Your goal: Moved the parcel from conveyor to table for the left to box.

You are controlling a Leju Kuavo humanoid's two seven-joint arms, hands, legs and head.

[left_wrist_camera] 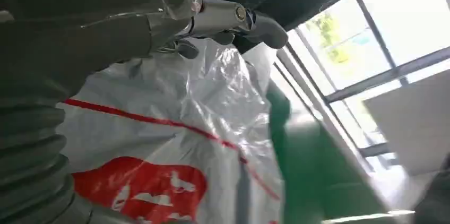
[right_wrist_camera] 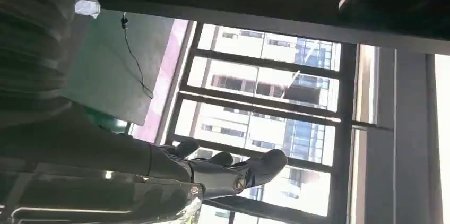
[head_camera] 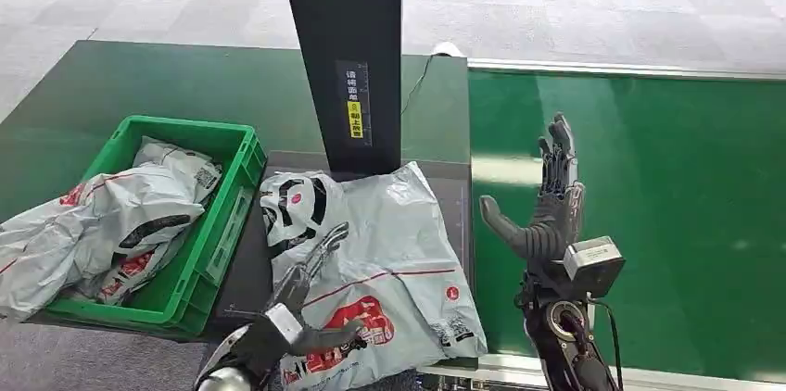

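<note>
parcel (head_camera: 380,252) lies on the table right under my left hand (head_camera: 301,294), fingers spread moving above it, not gripping; soft, light, slick poly bag, so pinch a bunched fold; right hand (head_camera: 547,210) open, empty.

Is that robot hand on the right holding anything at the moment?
No: the right hand hangs over the green conveyor with its fingers spread and nothing in them.
</note>
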